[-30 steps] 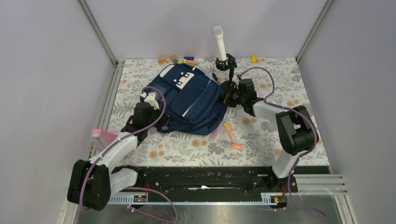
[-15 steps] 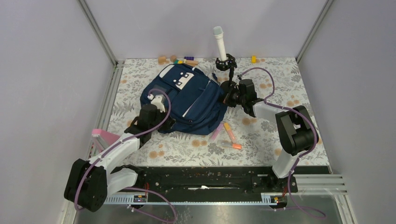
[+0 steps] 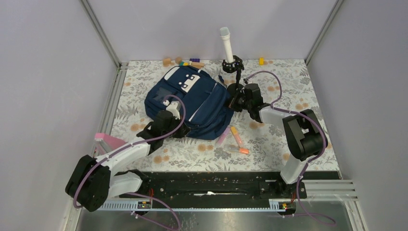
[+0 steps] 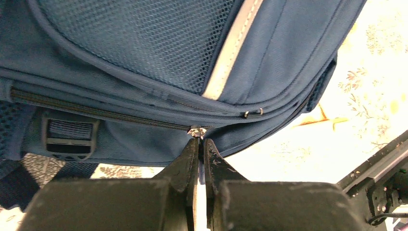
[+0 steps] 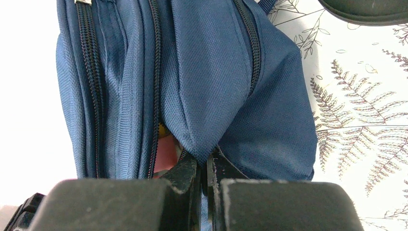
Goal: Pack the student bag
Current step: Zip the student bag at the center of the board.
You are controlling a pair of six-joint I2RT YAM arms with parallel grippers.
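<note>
Student bag (image 3: 195, 98): it lies flat on the flowered bench (image 3: 288, 82), left of the middle, with the front side up.
Left hand (image 4: 198, 140): the fingers are nearly together and pinch the small metal zipper pull (image 4: 196, 131) on the near side of the bag.
Change: during the last second the left hand has travelled to the right along this near side, from close to the left corner towards the middle, and the pull went with it.
Zipper line (image 4: 96, 111): left of the pull the teeth are joined in one dark line (so I judge that this compartment is being closed, not opened).
Right hand (image 5: 204, 162): it is clamped on a fold of navy fabric at the right corner of the bag and has stayed in its place, probably to hold the bag against the drag.
Gap (image 5: 163, 149): something pinkish with a little yellow shows between two zipper rows.
Marker pens (image 3: 235, 136): three lie on the bench just beside the bag, not packed.
Meaning: one compartment is partly closed, but the packing seems incomplete.
</note>
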